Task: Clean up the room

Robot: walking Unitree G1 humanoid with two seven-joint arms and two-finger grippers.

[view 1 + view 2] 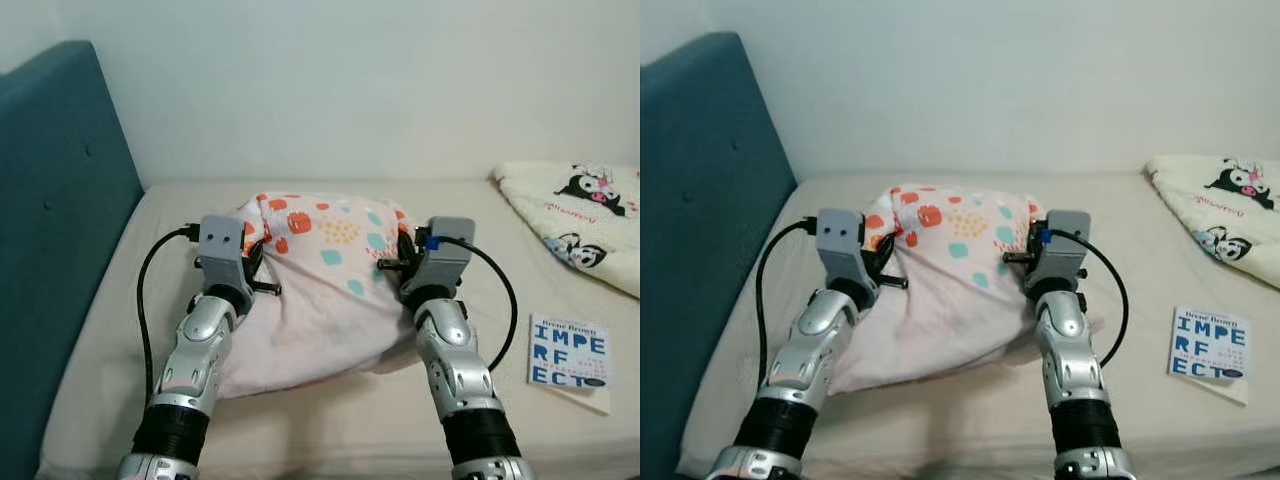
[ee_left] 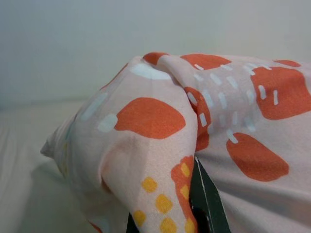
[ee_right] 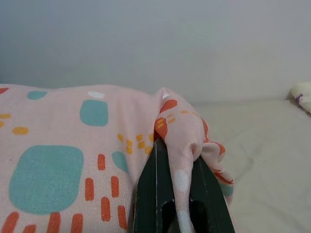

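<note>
Your two pincers lift a pillow [image 1: 325, 290] off the bed [image 1: 330, 410].
Left pincer [image 1: 252, 262] and right pincer [image 1: 400, 262] each pinch a pillow corner; headboard [image 1: 55, 230] left, book [image 1: 570, 355] and blanket [image 1: 585, 215] right.

A: What blocks the way ahead?
B: A plump pink pillow with orange and teal patches [image 1: 325, 290] fills the middle of the beige mattress [image 1: 330, 420], between both arms. The teal padded headboard [image 1: 55, 200] walls off the left side.

A: And on the right?
B: A white paperback book with blue letters [image 1: 570, 360] lies flat, and a cream cartoon-print blanket [image 1: 585, 215] sits beyond it. Bare mattress lies between pillow and book
</note>
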